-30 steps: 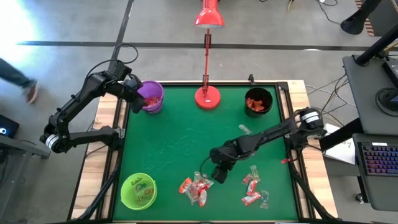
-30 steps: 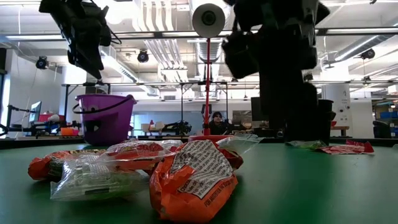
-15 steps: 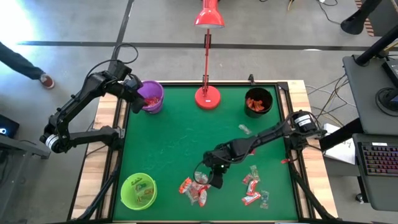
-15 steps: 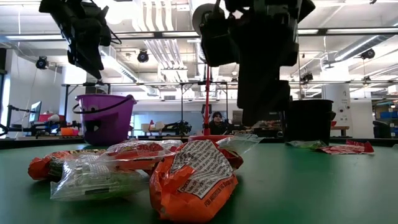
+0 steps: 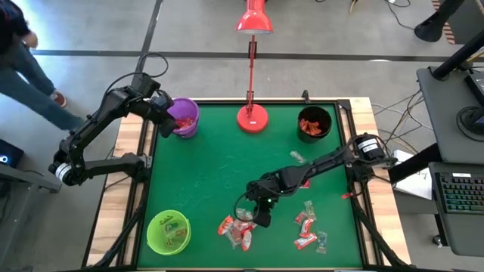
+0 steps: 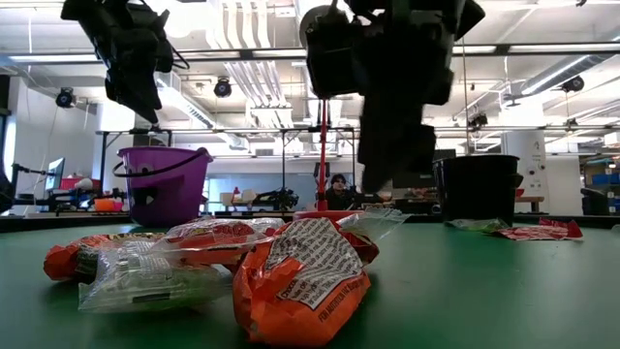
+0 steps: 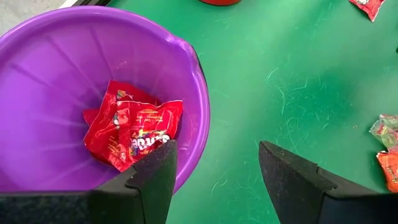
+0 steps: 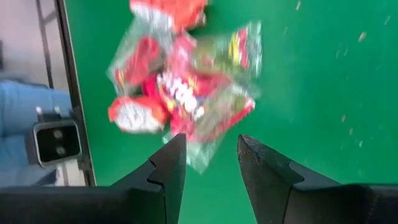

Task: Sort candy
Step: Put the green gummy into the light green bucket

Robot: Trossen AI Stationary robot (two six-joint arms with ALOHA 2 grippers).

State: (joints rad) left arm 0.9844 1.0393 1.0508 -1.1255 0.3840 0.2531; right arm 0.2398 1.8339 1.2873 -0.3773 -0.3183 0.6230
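The green table (image 5: 219,159) fills the middle of the high view, and the likeliest trouble on it is a muddled grab: the right gripper (image 5: 259,214), at lower centre of that view, hangs just above the near pile of candy (image 5: 237,230) with its fingers parted and nothing between them, and because the packets overlap, closing there could pinch two at once or only a loose corner of wrapper, which might slip out on the way to a container. A descent slightly off line could instead shove the pile toward the table's lower edge. The left gripper (image 5: 162,117) hovers at upper left over the rim of the purple bucket (image 5: 184,115), jaws wide and empty; it looks parked, so I judge it a small risk, though a careless move could tip the bucket. In the same view a black cup (image 5: 314,123) at upper right holds orange-red packets and a green bowl (image 5: 168,231) at lower left holds a few more. The candy itself is crinkled, glossy packets, red, orange and clear with white print; a second loose scatter (image 5: 308,227) lies at lower right, and a few red packets rest inside the bucket, left of centre in the left wrist view.
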